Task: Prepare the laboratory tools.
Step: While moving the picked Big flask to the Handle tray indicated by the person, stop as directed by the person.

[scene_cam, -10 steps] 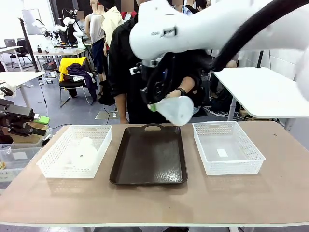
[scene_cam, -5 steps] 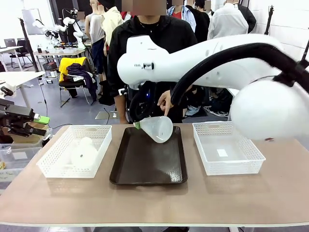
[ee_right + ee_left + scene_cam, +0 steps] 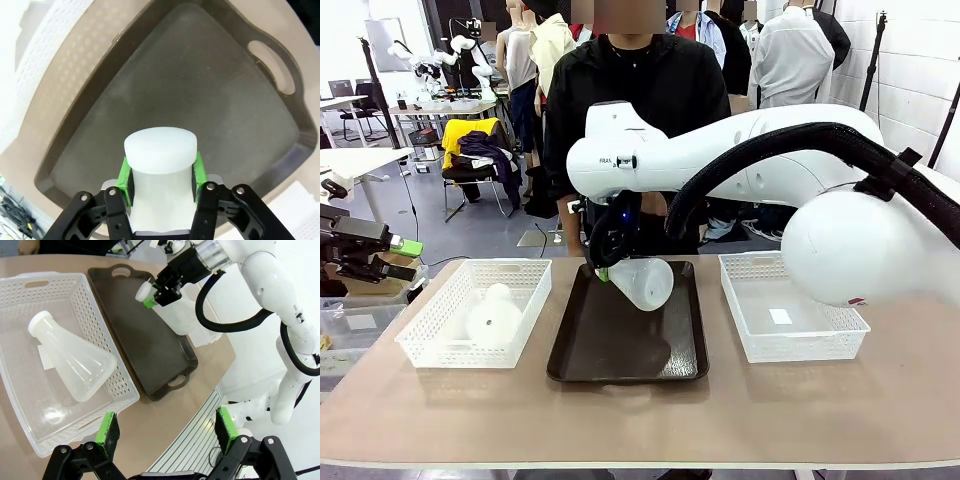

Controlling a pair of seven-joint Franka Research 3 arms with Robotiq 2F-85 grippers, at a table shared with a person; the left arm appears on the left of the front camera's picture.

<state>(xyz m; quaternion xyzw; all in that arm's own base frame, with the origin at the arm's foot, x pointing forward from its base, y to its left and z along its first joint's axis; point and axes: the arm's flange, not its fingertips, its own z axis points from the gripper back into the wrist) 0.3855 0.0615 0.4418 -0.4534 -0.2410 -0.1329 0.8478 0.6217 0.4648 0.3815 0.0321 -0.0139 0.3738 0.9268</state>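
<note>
Frosted-white and conical, gripped by the short neck in the right claw [image 3: 605, 272]: one flask [image 3: 642, 283]. Green pads shut on either side of the neck just under the rim, plain to see from the right wrist. Tilted well over, with the neck up toward the left basket [image 3: 425, 345] and the wide round base down and toward the right basket [image 3: 800, 345]. Hanging over the far half of the dark tray [image 3: 620, 345], near its far handle, with a shadow on the tray floor underneath. Apparently not touching the tray. Carried on a white arm coming in from the right and crossing the middle of the counter [image 3: 640, 420].

Lying on its side inside the left basket: second flask [image 3: 75, 362], with its neck toward one corner and its base near the wall that faces the tray.

Left claw [image 3: 166, 429] spread wide, holding nothing. Hovering beyond the left end of the counter, well apart from both flasks, looking down on the left basket and the tray.

Baskets and tray in one row, with the tray between the two baskets. On the floor of the right basket, a small white patch.

At the far side, just behind the tray: a person [image 3: 640, 90] in a dark top, standing.
</note>
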